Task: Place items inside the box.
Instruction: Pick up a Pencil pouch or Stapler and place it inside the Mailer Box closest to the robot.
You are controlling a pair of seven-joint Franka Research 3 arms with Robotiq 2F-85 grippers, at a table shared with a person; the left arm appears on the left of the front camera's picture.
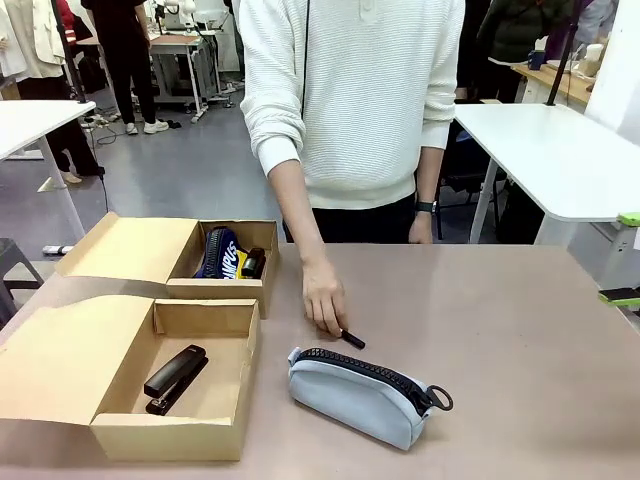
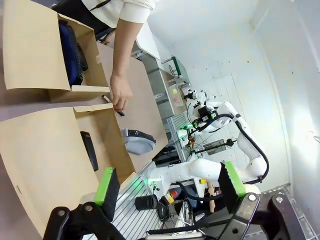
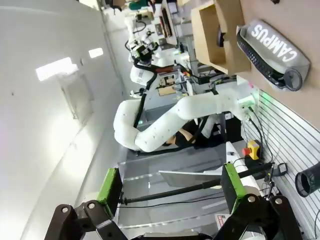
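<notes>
The box [image 1: 60,375] lies open at the table's near left with its flap folded out, and a black stapler [image 1: 175,378] rests inside. A grey zippered pouch [image 1: 362,395] printed "CAMPUS" [image 3: 272,47] lies on the table to the box's right. A person's hand [image 1: 322,300] presses its fingertips on a small marker with a black end [image 1: 352,339] just behind the pouch. My left gripper [image 2: 169,182] hangs open and empty, off the box's [image 2: 45,150] outer side, with the stapler [image 2: 90,150] ahead. My right gripper [image 3: 170,189] is open and empty, well away from the pouch.
A smaller cardboard box [image 1: 225,290] stands behind the box and holds a dark blue printed pouch [image 1: 218,252] with a yellow and a black item beside it. The person stands at the far edge. The tabletop [image 1: 520,330] to the right of the pouch is bare.
</notes>
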